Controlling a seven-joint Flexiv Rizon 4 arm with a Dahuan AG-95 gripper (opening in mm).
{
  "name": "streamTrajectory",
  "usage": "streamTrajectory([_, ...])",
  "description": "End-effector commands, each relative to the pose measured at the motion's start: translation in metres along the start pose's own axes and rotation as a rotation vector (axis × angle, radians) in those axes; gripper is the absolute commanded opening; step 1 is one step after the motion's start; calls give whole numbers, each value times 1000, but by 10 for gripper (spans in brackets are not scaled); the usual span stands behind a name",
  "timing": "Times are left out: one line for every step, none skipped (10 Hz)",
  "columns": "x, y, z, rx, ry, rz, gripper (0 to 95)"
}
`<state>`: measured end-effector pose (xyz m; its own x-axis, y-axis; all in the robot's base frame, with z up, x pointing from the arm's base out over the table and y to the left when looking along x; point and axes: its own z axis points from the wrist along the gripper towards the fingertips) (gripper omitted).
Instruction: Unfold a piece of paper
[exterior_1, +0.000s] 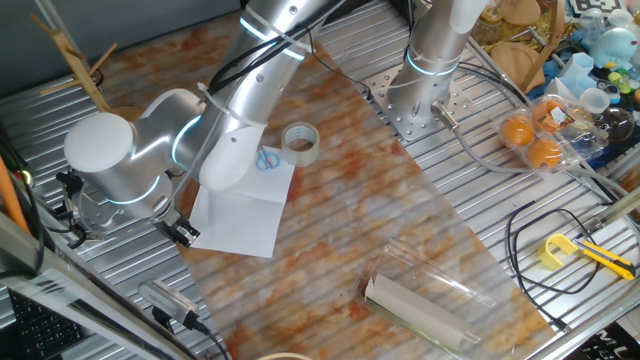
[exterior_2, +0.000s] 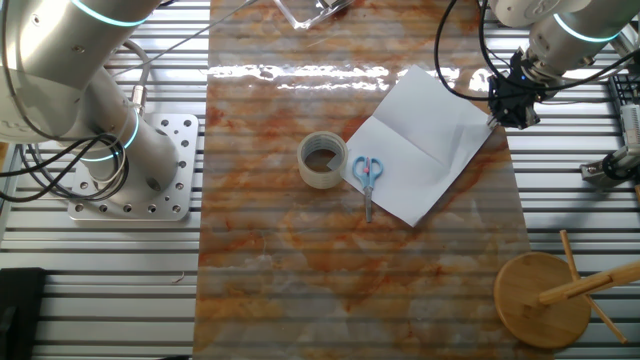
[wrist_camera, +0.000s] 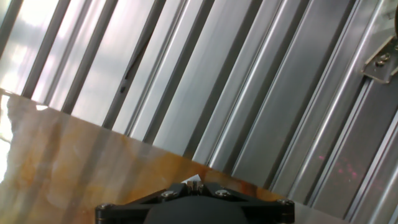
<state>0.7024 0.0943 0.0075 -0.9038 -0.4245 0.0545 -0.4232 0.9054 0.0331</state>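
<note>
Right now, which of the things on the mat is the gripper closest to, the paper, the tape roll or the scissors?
The paper. The gripper is at its far corner, while the scissors lie on the opposite edge and the tape roll sits beyond them.

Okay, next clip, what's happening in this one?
A single robot arm has its hand at one corner of the piece of paper, which lies on the mat with a crease across it and looks mostly opened out. Whether the hand is pinching the corner can't be told from these views. Blue scissors rest on the sheet's opposite edge, with a tape roll just beside them.
</note>
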Motion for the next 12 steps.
streamTrajectory([0,1,-1,-4,3,-2,0])
streamTrajectory([0,2,-1,-5,3,-2,0])
streamTrajectory([-1,6,1,-5,3,1,0])
streamTrajectory([-1,10,2,-4,3,5,0])
streamTrajectory([-1,14,1,-1,6,7,0])
streamTrajectory([0,19,-5,-2,20,8,0])
streamTrajectory([3,21,-6,-2,21,11,0])
streamTrajectory([7,22,-3,-3,18,8,0])
streamTrajectory([12,21,0,-4,17,4,0])
streamTrajectory([14,21,0,-4,16,2,0])
streamTrajectory([18,21,0,-5,16,-4,0])
streamTrajectory([21,23,-2,-6,17,-6,0])
